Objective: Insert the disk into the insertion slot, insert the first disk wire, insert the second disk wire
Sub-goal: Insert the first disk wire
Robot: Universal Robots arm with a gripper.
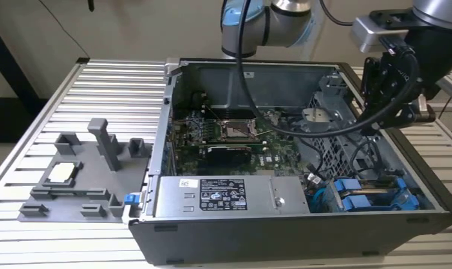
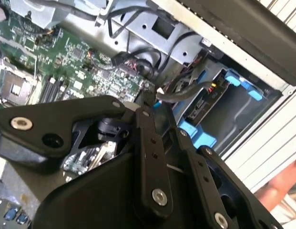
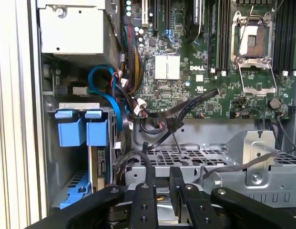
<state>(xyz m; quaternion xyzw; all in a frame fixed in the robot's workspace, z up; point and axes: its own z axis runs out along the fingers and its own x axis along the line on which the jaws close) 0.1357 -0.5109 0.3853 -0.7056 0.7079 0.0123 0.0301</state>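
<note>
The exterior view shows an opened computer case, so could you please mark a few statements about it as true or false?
1. The computer case lies open, with its green motherboard exposed. True.
2. The hand rests on the grey fixture tray. False: it hangs over the case, toward the exterior view's right, while the tray lies outside the case, on the exterior view's left.
3. The disk, in its blue carrier, sits inside the case beside the power-supply box. True.
4. The power-supply box bears no sticker. False: a sticker lies on its top face.
5. A cooler covers the processor socket. False: the socket is uncovered.
</note>
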